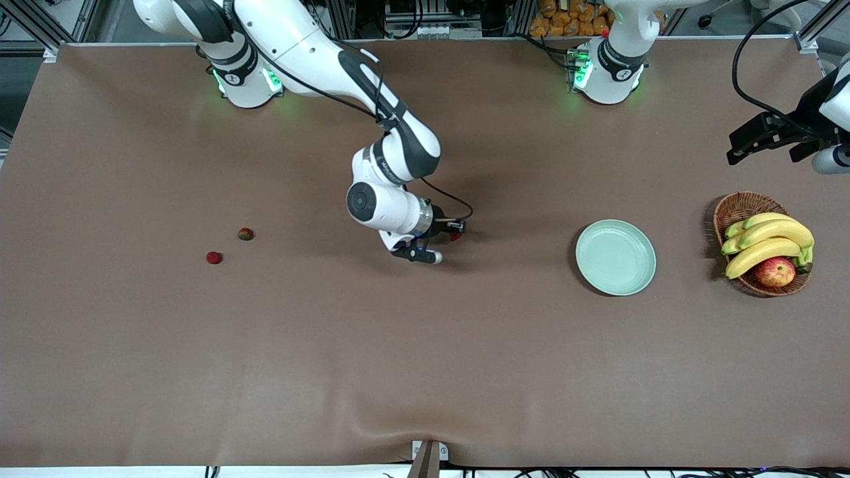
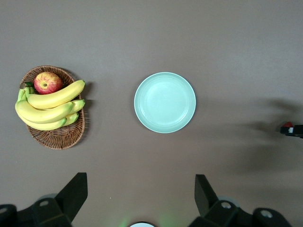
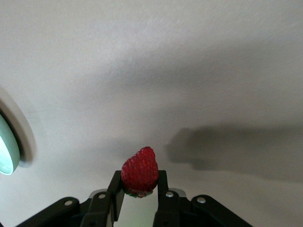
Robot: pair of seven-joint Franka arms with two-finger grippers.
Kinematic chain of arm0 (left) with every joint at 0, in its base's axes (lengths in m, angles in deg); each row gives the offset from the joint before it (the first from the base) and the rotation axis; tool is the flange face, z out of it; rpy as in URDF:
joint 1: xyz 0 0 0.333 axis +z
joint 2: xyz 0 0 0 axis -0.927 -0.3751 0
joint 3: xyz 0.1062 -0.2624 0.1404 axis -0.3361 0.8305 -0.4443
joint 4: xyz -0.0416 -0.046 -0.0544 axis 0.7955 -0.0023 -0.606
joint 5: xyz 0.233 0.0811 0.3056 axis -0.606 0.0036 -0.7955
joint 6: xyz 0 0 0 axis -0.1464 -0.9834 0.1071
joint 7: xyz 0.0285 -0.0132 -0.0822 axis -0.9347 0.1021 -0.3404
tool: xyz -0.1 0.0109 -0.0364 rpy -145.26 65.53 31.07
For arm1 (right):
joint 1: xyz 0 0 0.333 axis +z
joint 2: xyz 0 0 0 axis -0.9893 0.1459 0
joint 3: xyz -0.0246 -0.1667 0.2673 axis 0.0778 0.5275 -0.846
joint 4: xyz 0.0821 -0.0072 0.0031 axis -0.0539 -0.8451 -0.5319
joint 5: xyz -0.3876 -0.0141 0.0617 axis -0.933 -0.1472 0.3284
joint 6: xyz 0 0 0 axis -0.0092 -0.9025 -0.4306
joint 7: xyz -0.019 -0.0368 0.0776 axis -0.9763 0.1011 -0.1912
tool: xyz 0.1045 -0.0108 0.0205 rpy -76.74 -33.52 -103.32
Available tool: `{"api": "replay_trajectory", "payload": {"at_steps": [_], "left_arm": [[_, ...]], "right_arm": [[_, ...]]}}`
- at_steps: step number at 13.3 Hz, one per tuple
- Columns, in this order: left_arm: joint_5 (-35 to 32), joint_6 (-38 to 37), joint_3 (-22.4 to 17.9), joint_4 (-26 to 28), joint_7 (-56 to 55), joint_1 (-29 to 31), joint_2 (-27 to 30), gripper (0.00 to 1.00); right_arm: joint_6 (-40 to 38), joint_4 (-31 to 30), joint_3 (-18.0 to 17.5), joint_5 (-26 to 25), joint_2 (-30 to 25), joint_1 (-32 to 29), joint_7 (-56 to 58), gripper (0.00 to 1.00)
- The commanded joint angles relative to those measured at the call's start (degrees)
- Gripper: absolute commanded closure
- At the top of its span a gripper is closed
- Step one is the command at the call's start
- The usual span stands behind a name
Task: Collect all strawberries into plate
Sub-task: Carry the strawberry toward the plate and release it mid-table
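Strawberry (image 3: 140, 171) pinched in right pincer (image 1: 453, 234) above counter (image 1: 425, 345), short of plate (image 1: 615, 257); left pincer (image 2: 141, 194) spread, waiting over counter.

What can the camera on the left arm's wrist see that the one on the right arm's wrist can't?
Only the left wrist view shows the wicker basket with its bananas and apple, the whole plate lying empty, and the left gripper open, up over the table at the left arm's end. Only the right wrist view shows close up the right gripper shut on a strawberry, over the bare table. Both share the plate, only its edge in the right wrist view, the held strawberry, tiny at the left wrist view's edge, and the brown table.
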Motion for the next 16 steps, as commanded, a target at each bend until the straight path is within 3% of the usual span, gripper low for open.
{"api": "replay_trajectory", "payload": {"at_steps": [1, 3, 7, 9, 10, 12, 16], "left_arm": [[0.9, -0.06, 0.25, -0.04, 0.55, 0.1, 0.1, 0.0], [0.9, 0.02, 0.51, 0.14, 0.55, -0.07, -0.42, 0.0], [2.12, 0.9, 1.04, 0.14, -0.41, -0.86, -3.31, 0.0], [4.41, 3.35, 1.13, 0.14, -0.77, -2.61, -6.47, 0.0], [4.41, 5.19, 1.3, 0.05, -0.85, -4.54, -8.32, 0.0], [4.41, 9.41, 1.39, 0.05, -6.0, -9.01, -12.88, 0.0], [3.45, 19.25, 1.31, 0.49, -28.56, -19.04, -21.67, 0.0]], "right_arm": [[3.86, 1.9, -0.31, 1.32, 2.18, 1.75, -2.3, 0.48], [3.78, 1.99, -0.31, 1.23, 1.83, 0.88, -4.42, 0.29], [0.72, 0.59, -0.14, 0.35, -0.98, -5.0, -4.16, 0.14], [-1.14, -2.12, -0.05, 0.17, -3.52, -10.0, -4.08, 0.0], [-1.23, -4.49, -0.05, -0.61, -5.27, -12.64, -3.99, 0.0], [-3.06, -9.06, -0.05, -7.35, -8.88, -17.74, -3.9, 0.0], [-19.04, -10.14, -0.05, -30.27, -12.93, -26.97, -3.72, 0.0]]}}
